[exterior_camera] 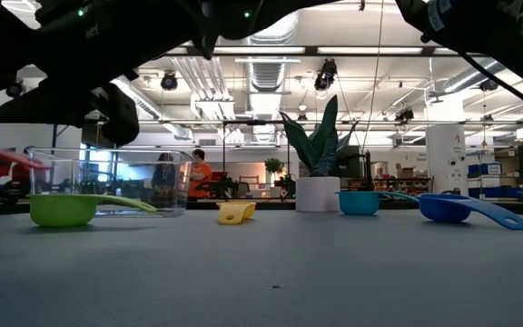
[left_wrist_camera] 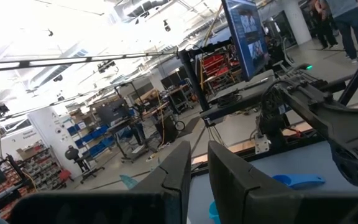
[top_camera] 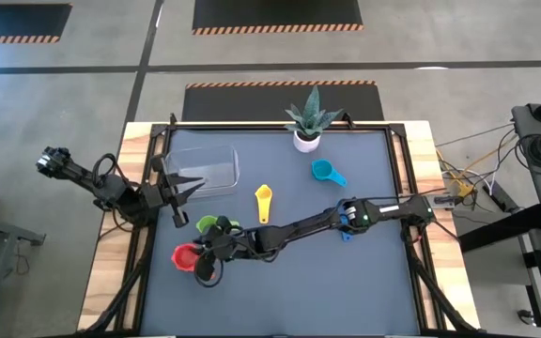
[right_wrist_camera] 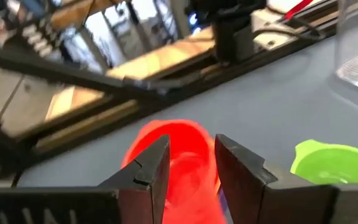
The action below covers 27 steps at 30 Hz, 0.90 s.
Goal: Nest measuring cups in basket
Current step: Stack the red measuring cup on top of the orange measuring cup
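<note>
Basket [top_camera: 203,172]: clear, rectangular, upright, at the table's far left. Cups loose on the mat: green [top_camera: 216,225] and red [top_camera: 186,255] close together near the front left, yellow [top_camera: 263,199] centre, teal [top_camera: 325,172] beyond it, blue [exterior_camera: 457,209] right of centre.

A grey-topped table [top_camera: 364,272] carries a clear basket [top_camera: 203,172] and a potted plant [top_camera: 307,120]. Teal [top_camera: 325,171], yellow [top_camera: 263,200], green [top_camera: 210,225] and red [top_camera: 186,255] cups lie scattered across it.
</note>
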### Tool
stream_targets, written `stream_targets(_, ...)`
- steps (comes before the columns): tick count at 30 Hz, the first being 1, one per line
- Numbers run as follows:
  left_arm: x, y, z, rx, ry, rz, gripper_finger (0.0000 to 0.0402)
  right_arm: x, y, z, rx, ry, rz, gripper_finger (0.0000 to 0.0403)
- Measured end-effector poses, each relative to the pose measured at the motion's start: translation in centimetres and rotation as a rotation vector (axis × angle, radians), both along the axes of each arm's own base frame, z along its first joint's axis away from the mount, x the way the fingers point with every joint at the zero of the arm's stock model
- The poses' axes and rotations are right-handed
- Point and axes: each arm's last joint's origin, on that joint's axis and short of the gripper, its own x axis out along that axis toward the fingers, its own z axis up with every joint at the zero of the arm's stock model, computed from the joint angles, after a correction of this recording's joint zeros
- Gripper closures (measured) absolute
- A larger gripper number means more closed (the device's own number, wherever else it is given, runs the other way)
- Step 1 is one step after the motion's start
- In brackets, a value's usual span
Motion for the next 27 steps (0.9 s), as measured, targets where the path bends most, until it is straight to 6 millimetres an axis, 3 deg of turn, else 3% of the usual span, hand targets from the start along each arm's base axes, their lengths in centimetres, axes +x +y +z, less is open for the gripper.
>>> stream_targets(3, 0.0, 0.0, 0.0, -0.004, 0.004, 0.003, 0.0364, -1.1, -0.2, 1.8, -0.088, 0.105, 0.067, 0.0285)
stream_targets(8, 0.0, 0.0, -0.1, -0.031, 0.002, -0.002, 0.0364, -4.3, 0.0, 5.6, -0.385, 0.315, 0.065, 0.0297)
stream_targets(13, 0.1, 0.0, -0.1, -0.091, -0.014, -0.017, 0.0364, -6.6, 1.0, 7.1, -0.505, 0.430, 0.124, 0.0320)
stream_targets(17, 0.2, -0.3, -0.2, -0.138, -0.020, -0.041, 0.0364, -7.7, 1.3, 6.4, -0.515, 0.462, 0.187, 0.0341)
stream_targets(21, 0.5, -0.7, 0.2, -0.191, -0.029, -0.080, 0.0364, -8.1, 1.9, 3.8, -0.506, 0.415, 0.201, 0.0361)
stream_targets(27, 1.4, -1.7, 0.8, -0.236, -0.008, -0.112, 0.0364, -8.0, 1.6, -0.3, -0.468, 0.212, 0.181, 0.0390)
